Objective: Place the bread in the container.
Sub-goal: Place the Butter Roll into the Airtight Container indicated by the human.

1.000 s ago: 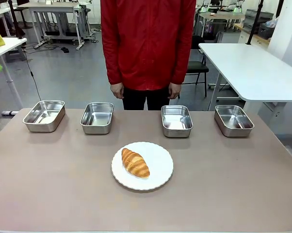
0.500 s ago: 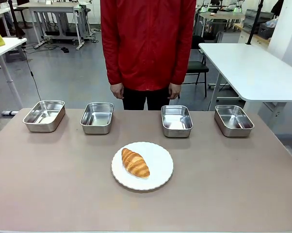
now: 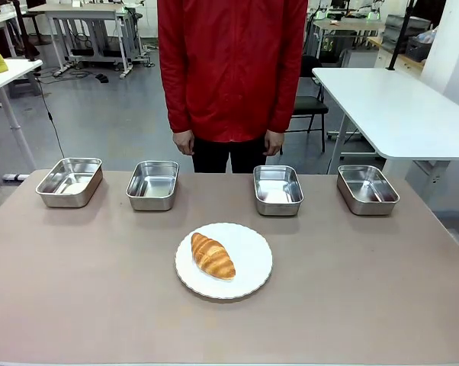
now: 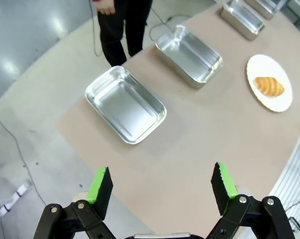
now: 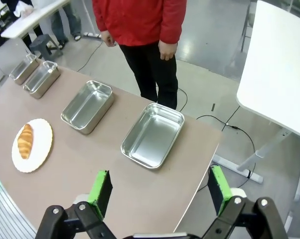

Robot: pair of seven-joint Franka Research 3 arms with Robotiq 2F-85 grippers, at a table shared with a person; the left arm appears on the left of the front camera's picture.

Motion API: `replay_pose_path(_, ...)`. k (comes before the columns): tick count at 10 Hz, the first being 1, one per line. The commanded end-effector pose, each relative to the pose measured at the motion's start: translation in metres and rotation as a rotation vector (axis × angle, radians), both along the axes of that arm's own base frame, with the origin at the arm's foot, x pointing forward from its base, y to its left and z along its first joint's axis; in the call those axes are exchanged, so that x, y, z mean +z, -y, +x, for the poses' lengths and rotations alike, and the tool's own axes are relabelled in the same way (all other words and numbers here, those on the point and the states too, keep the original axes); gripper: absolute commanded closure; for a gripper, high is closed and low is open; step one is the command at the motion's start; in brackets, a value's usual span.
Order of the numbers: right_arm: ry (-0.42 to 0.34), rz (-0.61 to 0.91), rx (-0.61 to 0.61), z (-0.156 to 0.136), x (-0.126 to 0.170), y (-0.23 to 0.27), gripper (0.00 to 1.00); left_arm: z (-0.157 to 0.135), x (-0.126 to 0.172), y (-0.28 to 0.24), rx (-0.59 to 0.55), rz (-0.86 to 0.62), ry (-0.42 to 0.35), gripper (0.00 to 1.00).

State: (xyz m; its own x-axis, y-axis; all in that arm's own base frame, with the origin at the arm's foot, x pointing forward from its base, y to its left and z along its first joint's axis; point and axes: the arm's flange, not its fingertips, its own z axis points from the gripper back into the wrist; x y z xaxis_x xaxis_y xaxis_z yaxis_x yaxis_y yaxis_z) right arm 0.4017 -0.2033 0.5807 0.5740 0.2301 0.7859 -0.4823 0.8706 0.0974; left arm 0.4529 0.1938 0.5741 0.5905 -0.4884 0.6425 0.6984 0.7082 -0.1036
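Legible text, labels, brands, numbers, signs: none readable in any view.

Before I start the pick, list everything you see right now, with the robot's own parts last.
golden-brown croissant: one, lying on the plate, left of its middle.
round white plate: one, white, mid-table, nearer the robot than the pans.
shallow rectangular stainless-steel pans: four, silver, empty, in a row along the table's far edge: far-left pan, inner-left pan, inner-right pan, far-right pan.
table: one, grey-brown.
white side table: one, beyond the far right corner.
person: one, red jacket, standing at the far edge, arms down.
left gripper: black with green pads, fingers open, holding nothing, over the table's left end.
right gripper: the same, fingers open, holding nothing, over the right end.
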Motion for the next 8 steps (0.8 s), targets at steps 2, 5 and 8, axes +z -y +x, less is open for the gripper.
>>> replay_pose_path(2,0.032,0.034,-0.002,0.005,0.007,0.013,0.00,-0.017,0.008,-0.002,0.043,-0.073,0.082,0.00)
replay_pose_path(5,0.023,0.042,-0.032,0.006,0.013,0.004,0.00,-0.031,0.029,0.018,0.102,-0.066,0.088,0.00)
replay_pose_path(8,0.031,0.055,-0.038,0.002,0.018,-0.004,0.00,-0.048,0.037,0.030,0.128,-0.057,0.105,0.00)
